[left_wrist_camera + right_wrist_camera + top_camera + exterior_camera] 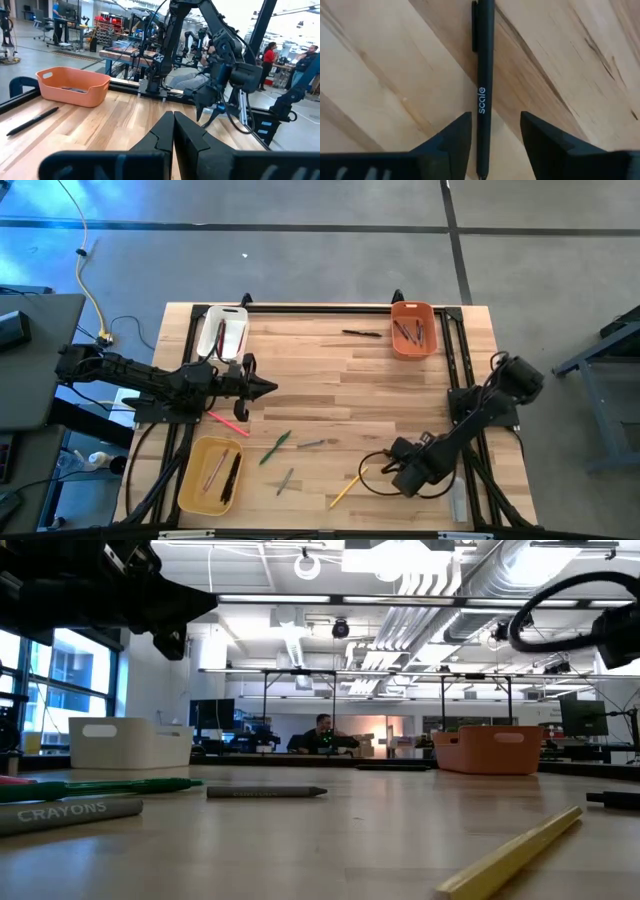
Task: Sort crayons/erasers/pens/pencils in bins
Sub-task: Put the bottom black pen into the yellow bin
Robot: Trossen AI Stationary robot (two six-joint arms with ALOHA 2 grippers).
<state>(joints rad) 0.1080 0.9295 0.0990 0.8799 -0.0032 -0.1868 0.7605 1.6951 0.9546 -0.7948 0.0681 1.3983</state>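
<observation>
Tabletop carries three bins. Far left corner: bin with sticks inside. Far right: second bin, pens in it; a lone pen lies just left of it. Near left: third bin, a crayon and a pen in it.

Loose items lie mid-table toward the near edge: one crayon beside the left gripper, a pen and a crayon right of the near bin, a crayon right of them, a pencil near the front.

Right gripper sits just right of the pencil; a pen lies on the wood between its fingers.
</observation>
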